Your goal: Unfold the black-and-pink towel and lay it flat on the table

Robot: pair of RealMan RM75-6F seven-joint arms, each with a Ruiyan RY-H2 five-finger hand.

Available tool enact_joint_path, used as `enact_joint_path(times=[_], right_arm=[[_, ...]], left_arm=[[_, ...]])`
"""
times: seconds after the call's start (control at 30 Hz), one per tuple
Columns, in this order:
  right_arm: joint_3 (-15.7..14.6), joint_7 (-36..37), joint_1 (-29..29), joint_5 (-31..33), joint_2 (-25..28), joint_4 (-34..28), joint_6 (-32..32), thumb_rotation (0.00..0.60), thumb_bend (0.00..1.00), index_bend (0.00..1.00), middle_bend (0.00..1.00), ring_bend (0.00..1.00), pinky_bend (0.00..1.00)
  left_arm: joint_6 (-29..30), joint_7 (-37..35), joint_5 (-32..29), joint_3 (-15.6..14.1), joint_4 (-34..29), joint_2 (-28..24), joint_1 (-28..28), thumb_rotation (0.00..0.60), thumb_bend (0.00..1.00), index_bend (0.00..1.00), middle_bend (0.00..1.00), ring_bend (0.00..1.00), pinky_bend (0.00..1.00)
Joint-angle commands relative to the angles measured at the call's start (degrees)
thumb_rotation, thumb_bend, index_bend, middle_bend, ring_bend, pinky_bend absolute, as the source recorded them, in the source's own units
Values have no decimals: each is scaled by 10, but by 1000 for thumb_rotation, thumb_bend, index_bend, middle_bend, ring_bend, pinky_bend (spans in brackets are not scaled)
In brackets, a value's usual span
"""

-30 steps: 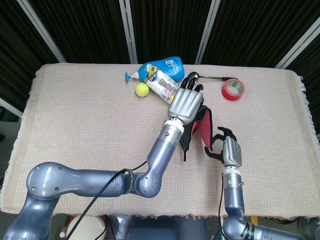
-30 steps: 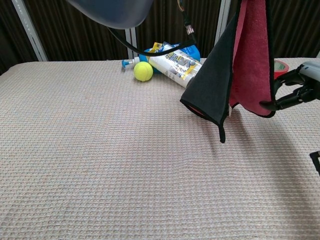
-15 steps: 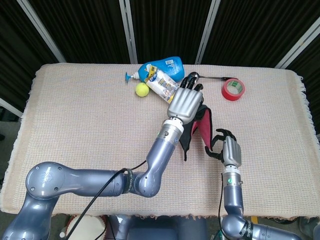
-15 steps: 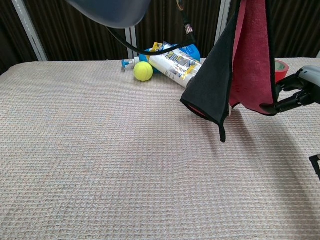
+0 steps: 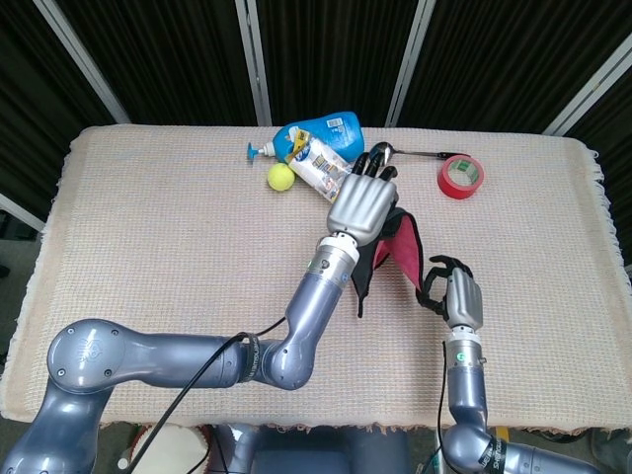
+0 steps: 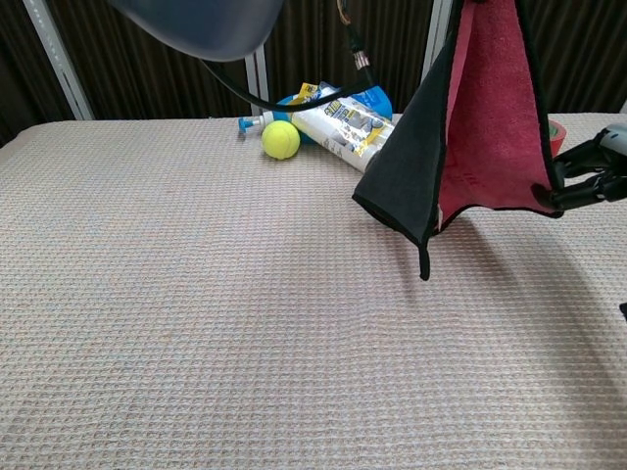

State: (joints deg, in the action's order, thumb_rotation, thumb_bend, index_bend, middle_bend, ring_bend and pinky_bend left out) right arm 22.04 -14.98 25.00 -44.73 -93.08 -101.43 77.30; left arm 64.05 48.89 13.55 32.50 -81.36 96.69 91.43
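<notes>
The black-and-pink towel (image 6: 468, 137) hangs in the air above the right half of the table, black side to the left, pink side facing the chest camera. My left hand (image 5: 363, 204) grips its top from above, the towel (image 5: 397, 249) draping below it in the head view. My right hand (image 5: 449, 286) pinches the towel's lower right corner, and the same right hand (image 6: 591, 178) shows at the right edge of the chest view, drawing the pink panel taut sideways. The black corner dangles just above the cloth.
At the back of the cloth-covered table (image 5: 158, 227) lie a blue bottle (image 5: 318, 133), a white packet (image 5: 321, 168) and a yellow ball (image 5: 280, 177). A red tape roll (image 5: 460, 176) and a thin tool sit back right.
My right hand has moved rightward holding the towel's corner, spreading the pink panel open. The left hand has shifted slightly, still holding the towel up.
</notes>
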Motion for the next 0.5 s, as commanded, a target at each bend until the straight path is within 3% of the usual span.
enact_joint_path(times=[0.03,0.5], right_arm=[[-1,2,-2,-3,5,-3,-1,600,609,742,285,165,118],[10,14,-3,-35,58,-22,-17,600,641,760,288,167,118]], left_arm=[[0,-1,0,-1,-2,-2,-2,600,528,739,187,0,35],[-18,-22,9,-24,-37,-33,-41,600,528,738,188,0,35]])
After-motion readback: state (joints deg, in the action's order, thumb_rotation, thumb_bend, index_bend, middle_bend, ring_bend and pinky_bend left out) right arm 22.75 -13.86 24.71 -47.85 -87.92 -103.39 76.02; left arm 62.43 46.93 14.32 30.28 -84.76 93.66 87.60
